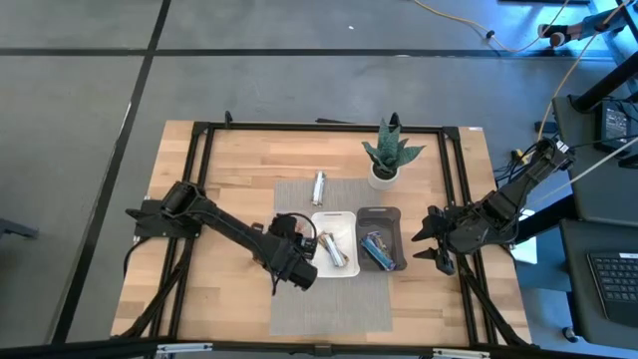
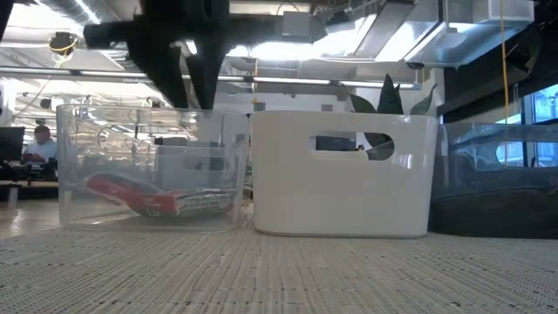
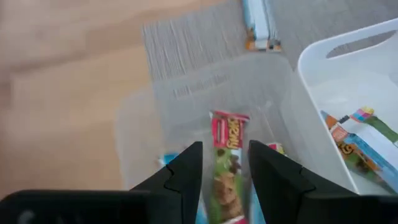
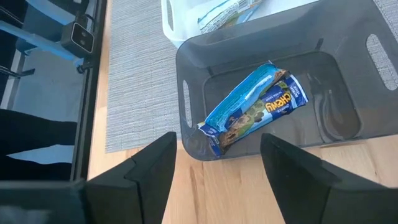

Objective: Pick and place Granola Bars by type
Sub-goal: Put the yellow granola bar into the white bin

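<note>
My left gripper (image 1: 291, 244) (image 3: 225, 147) is open above the clear bin (image 3: 155, 93) (image 2: 148, 157). A red and green granola bar (image 3: 227, 162) (image 2: 157, 197) lies in that bin, below the gap between the fingers and apart from them. My right gripper (image 1: 421, 241) (image 4: 217, 143) is open and empty at the right side of the dark grey bin (image 4: 249, 50), which holds a blue bar (image 4: 255, 106) (image 1: 377, 249). The white bin (image 1: 334, 214) (image 3: 336, 68) holds silver-blue bars (image 3: 360, 134). One silver bar (image 1: 319, 186) (image 3: 258, 22) lies on the mat.
The three bins stand side by side on a grey woven mat (image 1: 329, 299). A potted green plant (image 1: 387, 155) stands behind the dark grey bin. A black frame (image 1: 199, 160) runs around the table top. There is bare wood at the left (image 1: 189, 269).
</note>
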{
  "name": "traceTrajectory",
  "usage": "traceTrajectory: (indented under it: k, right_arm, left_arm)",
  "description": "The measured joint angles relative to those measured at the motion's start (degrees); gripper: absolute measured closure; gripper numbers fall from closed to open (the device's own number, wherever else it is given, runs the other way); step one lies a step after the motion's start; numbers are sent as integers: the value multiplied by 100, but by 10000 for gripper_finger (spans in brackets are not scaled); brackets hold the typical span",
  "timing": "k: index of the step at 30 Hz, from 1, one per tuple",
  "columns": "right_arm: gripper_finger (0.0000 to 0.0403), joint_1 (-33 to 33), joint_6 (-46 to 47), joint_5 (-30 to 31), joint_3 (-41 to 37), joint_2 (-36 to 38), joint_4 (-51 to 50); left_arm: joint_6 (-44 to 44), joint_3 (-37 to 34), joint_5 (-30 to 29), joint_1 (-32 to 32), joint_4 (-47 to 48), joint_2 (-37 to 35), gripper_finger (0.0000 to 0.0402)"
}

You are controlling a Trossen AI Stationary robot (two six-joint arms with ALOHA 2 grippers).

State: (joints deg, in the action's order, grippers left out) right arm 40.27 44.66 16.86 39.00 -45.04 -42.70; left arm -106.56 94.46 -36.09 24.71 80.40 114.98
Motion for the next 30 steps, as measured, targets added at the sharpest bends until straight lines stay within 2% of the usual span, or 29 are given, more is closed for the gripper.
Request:
traceTrajectory:
  k: [10,17,20,23,26,30]
  right_arm:
    - [166,-1,-1,1,2,1,682]
    - [166,-2,-12,18,2,0,938]
    - [166,-2,-15,412,2,0,1004]
    - [166,-2,-11,1053,2,0,1048]
    - [166,-3,31,1698,2,0,1134]
    - [166,-17,10,2148,2,24,1274]
  left_arm:
    - [1067,192,10,-126,273,-454,276]
    - [2275,192,-75,-625,277,-755,276]
    - [2915,192,-162,-1006,255,-794,276]
    - [3683,192,-183,-1464,201,-796,276]
    - [4422,192,116,-2011,-18,-798,274]
    - [5620,182,558,-2752,-607,-798,250]
